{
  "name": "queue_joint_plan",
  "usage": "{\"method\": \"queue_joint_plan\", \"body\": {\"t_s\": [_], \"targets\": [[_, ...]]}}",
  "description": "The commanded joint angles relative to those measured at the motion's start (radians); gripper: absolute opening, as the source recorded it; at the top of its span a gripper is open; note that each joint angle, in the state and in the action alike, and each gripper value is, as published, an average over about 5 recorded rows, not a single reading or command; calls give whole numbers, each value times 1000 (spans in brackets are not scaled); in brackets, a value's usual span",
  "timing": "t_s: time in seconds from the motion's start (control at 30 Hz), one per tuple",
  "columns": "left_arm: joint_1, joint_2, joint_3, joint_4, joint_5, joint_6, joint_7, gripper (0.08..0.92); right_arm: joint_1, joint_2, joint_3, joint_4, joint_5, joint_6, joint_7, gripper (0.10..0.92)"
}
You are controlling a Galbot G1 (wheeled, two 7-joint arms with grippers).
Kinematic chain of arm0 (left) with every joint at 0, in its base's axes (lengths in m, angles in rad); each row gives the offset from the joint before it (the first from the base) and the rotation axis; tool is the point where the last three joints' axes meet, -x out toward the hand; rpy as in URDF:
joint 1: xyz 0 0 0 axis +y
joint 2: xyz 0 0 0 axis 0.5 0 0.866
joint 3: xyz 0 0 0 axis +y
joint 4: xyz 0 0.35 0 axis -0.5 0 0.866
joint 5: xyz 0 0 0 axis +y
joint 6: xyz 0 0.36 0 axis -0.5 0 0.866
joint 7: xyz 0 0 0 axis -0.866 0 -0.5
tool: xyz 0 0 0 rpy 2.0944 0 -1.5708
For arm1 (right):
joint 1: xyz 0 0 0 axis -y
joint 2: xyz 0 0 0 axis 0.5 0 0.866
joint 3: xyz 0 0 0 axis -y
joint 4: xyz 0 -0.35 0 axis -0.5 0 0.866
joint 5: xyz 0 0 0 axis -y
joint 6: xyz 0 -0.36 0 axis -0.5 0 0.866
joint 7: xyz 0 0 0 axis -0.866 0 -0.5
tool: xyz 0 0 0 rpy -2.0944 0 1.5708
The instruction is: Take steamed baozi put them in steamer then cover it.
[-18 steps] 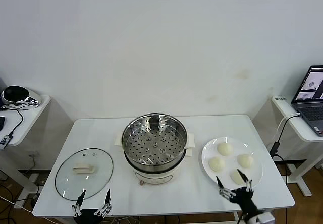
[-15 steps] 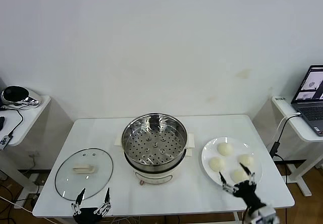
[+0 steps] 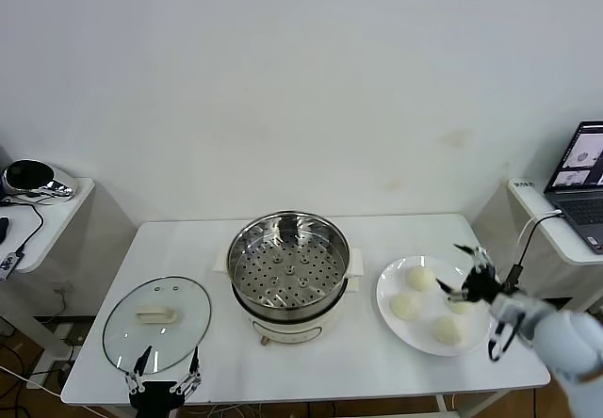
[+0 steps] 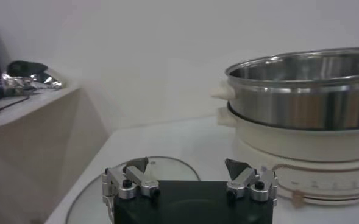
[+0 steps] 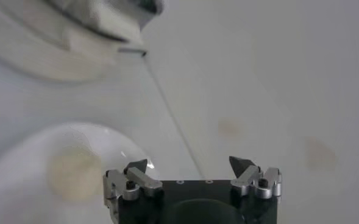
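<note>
On the white counter (image 3: 188, 249), the glass lid (image 3: 156, 324) lies flat at the left, with the left gripper (image 3: 166, 377) parked at its near edge, jaws spread. The steamer (image 3: 288, 272) stands open in the middle. To its right, four buns (image 3: 420, 277) sit on a plate (image 3: 388, 286); the right gripper (image 3: 471, 279) hovers over them, jaws spread, holding nothing.

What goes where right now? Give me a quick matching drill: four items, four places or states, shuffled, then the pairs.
Items
1. cover
2. steamer
3. steamed baozi
4. right end effector

Places or states
A. on the white plate
B. open above the plate's far right edge
C. flat on the table, robot's left
D. table centre, tray bare

Pairs: 1-C, 2-D, 3-A, 4-B
</note>
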Motion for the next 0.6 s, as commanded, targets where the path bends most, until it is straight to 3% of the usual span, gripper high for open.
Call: {"method": "queue_joint_plan", "body": {"t_s": [0.03,0.3,0.6], "targets": [[-3,-2,-12,-19,18,36,-9,823,394,-172,-293,-171,-87,-24,-224,823],[-11,-3,-19,-18,20,54,-17,823,658,-89,-621,-366,-100,42,-409,823],[-29,1,-32,-10,25,66,-14,823,837,82,-831,-531,-58,68,-459,823]]}}
